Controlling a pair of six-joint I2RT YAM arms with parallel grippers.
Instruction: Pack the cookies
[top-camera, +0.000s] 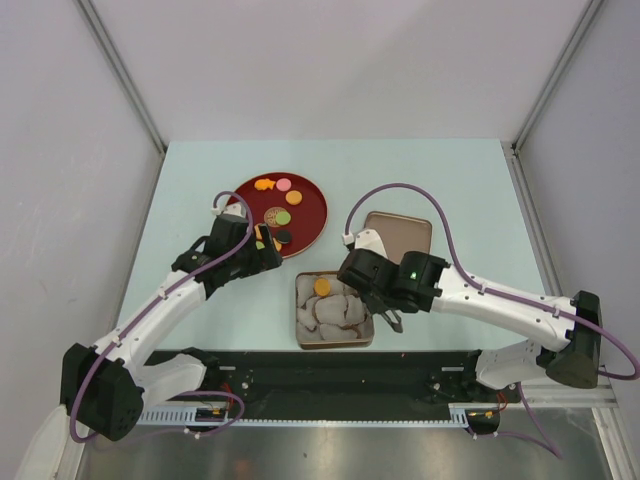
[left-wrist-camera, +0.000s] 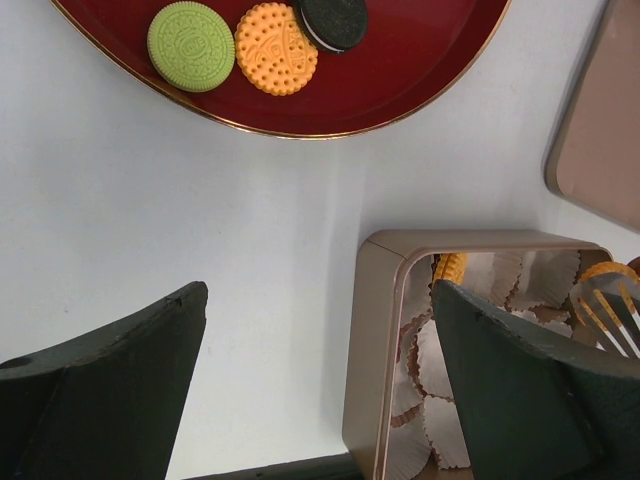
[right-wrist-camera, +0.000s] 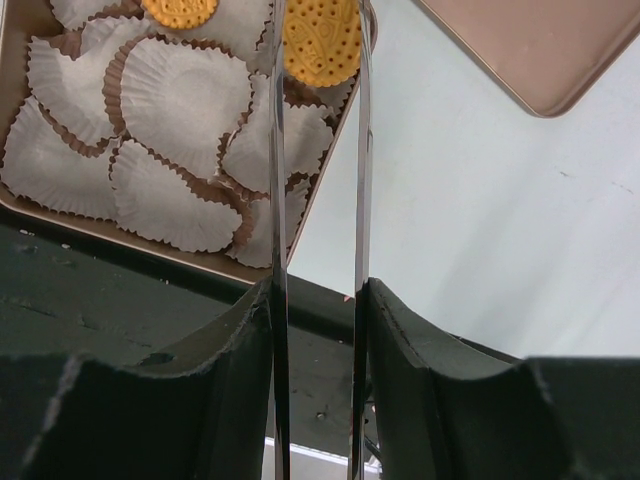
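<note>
Gripping: right gripper (right-wrist-camera: 318, 300) clamps steel tongs (right-wrist-camera: 278, 180) over round orange cookie (right-wrist-camera: 322, 40)
left gripper (left-wrist-camera: 320, 295): wide, empty
Cookie lies inside gold tin (right-wrist-camera: 100, 243) rim

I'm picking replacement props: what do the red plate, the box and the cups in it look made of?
Red plate: glossy lacquer or plastic, going by its shine and thin gold rim. Box: likely metal, satin gold sheen, rounded rolled rim. Cups: thin white paper, pleated and crumpled.

Cookies (left-wrist-camera: 275, 48) lie flat on red plate (left-wrist-camera: 400, 70); orange cookie (right-wrist-camera: 180, 12) in tin (left-wrist-camera: 375, 340).
</note>
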